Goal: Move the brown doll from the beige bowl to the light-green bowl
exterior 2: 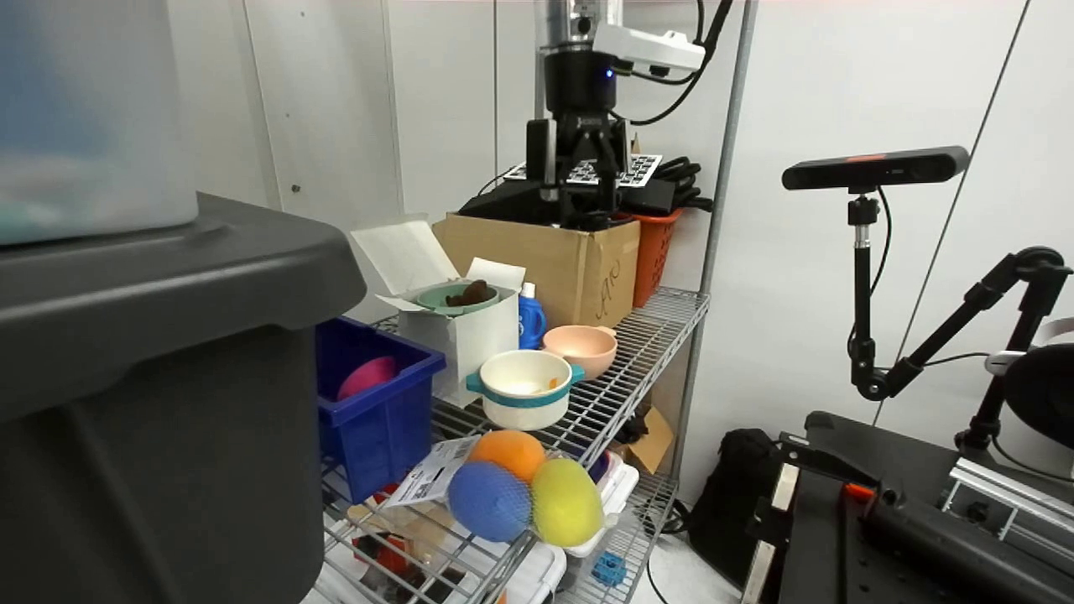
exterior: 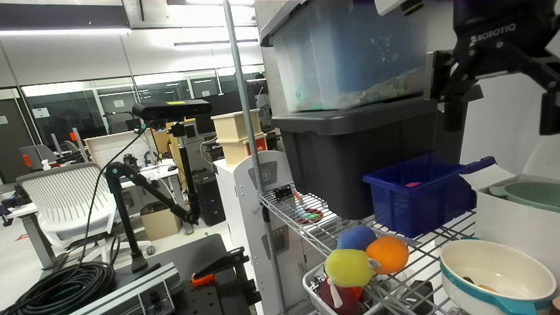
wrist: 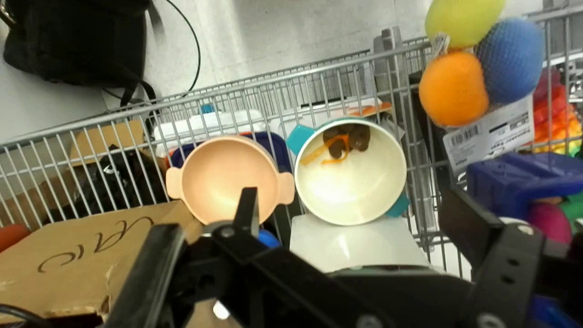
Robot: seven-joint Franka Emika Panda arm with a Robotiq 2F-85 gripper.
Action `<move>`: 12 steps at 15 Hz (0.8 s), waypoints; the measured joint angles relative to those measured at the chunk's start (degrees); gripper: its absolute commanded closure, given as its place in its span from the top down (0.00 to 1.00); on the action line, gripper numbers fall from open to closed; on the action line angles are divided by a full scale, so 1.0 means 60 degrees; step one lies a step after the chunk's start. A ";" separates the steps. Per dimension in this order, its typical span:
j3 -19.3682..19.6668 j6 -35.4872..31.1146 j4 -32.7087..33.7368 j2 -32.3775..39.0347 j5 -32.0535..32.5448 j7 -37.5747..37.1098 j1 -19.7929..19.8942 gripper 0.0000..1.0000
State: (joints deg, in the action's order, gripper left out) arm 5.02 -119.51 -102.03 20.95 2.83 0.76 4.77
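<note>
The beige bowl with teal handles stands on the wire shelf; it also shows in the wrist view. Inside lies a brown doll-like item with an orange band. The light-green bowl sits in the open white box and holds another brown doll-like item. In an exterior view only this bowl's rim and inner wall show. In the wrist view my gripper hides most of it. My gripper is open and empty, high above the bowls; it also shows in both exterior views.
A peach bowl stands beside the beige bowl. A blue bin, a white box, a cardboard box and a blue bottle are close by. Colored balls lie at the shelf edge. A dark tote stands beyond the bin.
</note>
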 measured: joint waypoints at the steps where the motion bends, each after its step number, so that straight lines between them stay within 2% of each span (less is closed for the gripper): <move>1: 0.0000 0.0154 -0.0226 -0.0169 0.0000 0.0090 0.0000 1.00; 12: -0.0226 0.0279 -0.2353 -0.1203 0.0017 0.0553 -0.0207 1.00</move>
State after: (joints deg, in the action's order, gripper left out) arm 3.66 -117.83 -116.14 13.73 2.93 4.08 3.53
